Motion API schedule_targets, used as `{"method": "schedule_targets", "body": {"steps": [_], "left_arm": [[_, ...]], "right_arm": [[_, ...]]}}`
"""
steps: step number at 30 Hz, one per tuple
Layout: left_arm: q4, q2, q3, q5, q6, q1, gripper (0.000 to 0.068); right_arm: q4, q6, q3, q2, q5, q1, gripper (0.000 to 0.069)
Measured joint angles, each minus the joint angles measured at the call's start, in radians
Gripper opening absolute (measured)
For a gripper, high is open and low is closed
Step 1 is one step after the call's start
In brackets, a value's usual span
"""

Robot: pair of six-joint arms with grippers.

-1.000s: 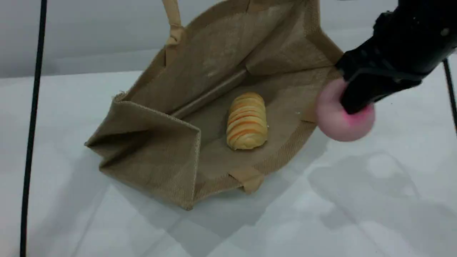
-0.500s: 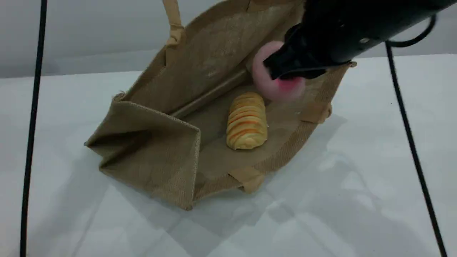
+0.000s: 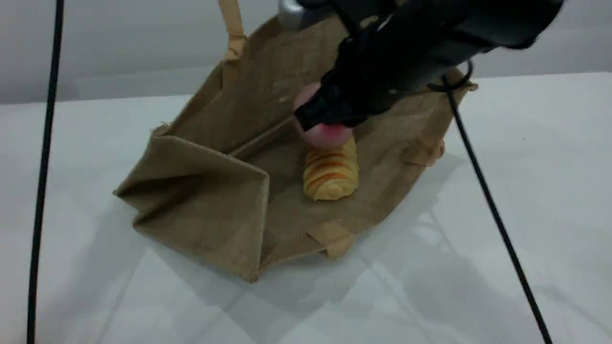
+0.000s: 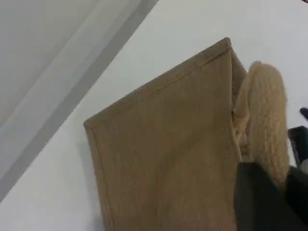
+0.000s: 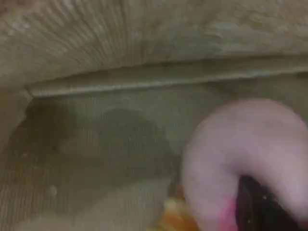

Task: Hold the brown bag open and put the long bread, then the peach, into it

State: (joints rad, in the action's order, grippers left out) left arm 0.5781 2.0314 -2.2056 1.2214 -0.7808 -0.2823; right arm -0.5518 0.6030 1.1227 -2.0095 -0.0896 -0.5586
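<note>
The brown bag (image 3: 224,200) lies on its side on the white table, its mouth gaping toward the right. Inside it rests the long bread (image 3: 331,176), striped orange. Just above the bread's far end hangs the peach (image 3: 321,134), with my right gripper (image 3: 319,117) shut on it, inside the bag's mouth. The right wrist view shows the peach (image 5: 240,154) close up against the bag's inner wall (image 5: 120,96). In the left wrist view my left gripper (image 4: 276,185) is shut on a beige handle (image 4: 264,110), holding the upper side of the bag (image 4: 163,154) up.
A black cable (image 3: 43,167) runs down the left side of the scene. Another black cable (image 3: 492,210) trails from the right arm across the table right of the bag. The second handle (image 3: 334,239) lies at the bag's near rim.
My right gripper has carried the peach leftward from outside the bag's right rim into the bag's mouth, now just over the bread. The bag and bread have stayed put.
</note>
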Motion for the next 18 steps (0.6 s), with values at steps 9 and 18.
{"method": "schedule_targets", "body": {"steps": [9,18], "left_arm": [[0.000,0.000,0.000,0.000,0.000,0.000,0.0094],[0.000,0.000,0.000,0.000,0.000,0.000,0.0094]], "right_arm": [[-0.015,0.000,0.013,-0.036,-0.037,-0.002,0.0214],[-0.073,0.001,0.013,-0.034,-0.032,-0.001,0.0557]]}}
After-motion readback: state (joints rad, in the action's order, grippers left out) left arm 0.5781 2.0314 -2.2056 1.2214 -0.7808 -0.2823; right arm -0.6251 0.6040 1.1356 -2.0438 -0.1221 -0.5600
